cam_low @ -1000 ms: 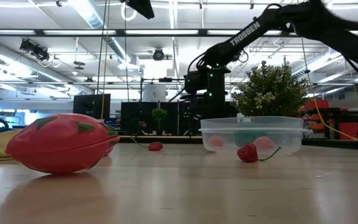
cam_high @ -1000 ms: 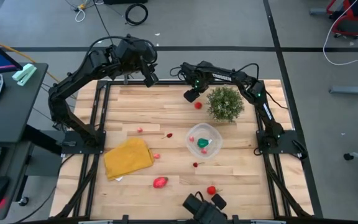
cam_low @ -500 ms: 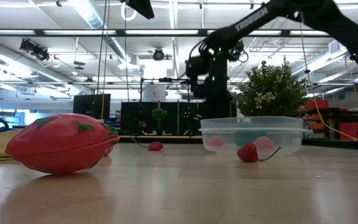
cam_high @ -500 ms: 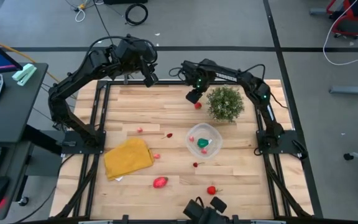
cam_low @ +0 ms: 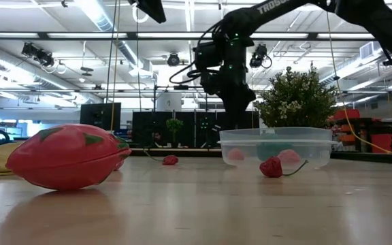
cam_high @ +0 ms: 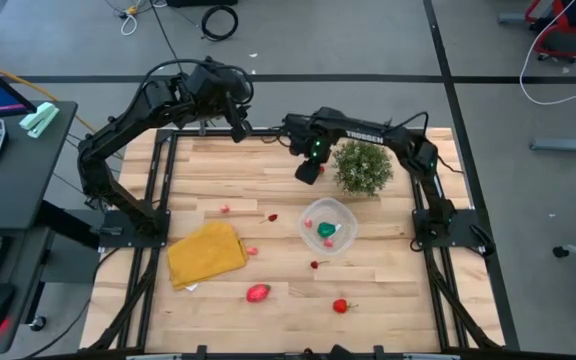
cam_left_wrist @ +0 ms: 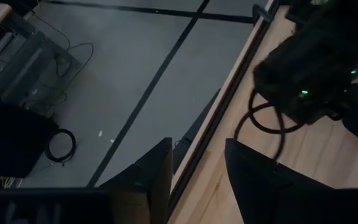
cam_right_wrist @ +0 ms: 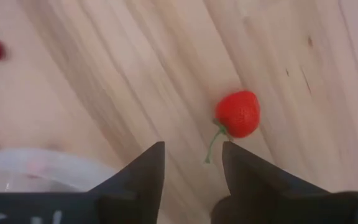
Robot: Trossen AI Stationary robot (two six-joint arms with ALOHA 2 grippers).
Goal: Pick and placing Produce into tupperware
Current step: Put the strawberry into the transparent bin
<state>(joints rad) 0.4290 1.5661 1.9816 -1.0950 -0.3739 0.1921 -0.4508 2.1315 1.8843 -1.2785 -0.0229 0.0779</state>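
The right gripper (cam_high: 308, 172) was pictured poised over the far part of the table (cam_high: 268, 240), just beside the potted plant (cam_high: 361, 166); its fingers (cam_right_wrist: 143, 171) were seen parted by a modest gap, with nothing held between them. A red strawberry (cam_right_wrist: 238, 114) was shown lying on the wood just ahead of those fingertips, offset toward one finger rather than centred in the gap; its green stem trailed back toward the gripper, so the piece's long axis was judged to run roughly along the direction of approach. The tupperware (cam_high: 328, 224) was seen nearer the front of the table, close to the plant, with a green piece (cam_high: 325, 229) and some pink produce already inside; its clear rim also edged into the right wrist view. Other red pieces (cam_high: 258, 293) were left scattered over the boards, near a yellow cloth (cam_high: 206, 253). The left gripper (cam_high: 238, 130) was held high over the table's far edge, fingers apart and empty; the right arm was plainly the nearer to the strawberry.
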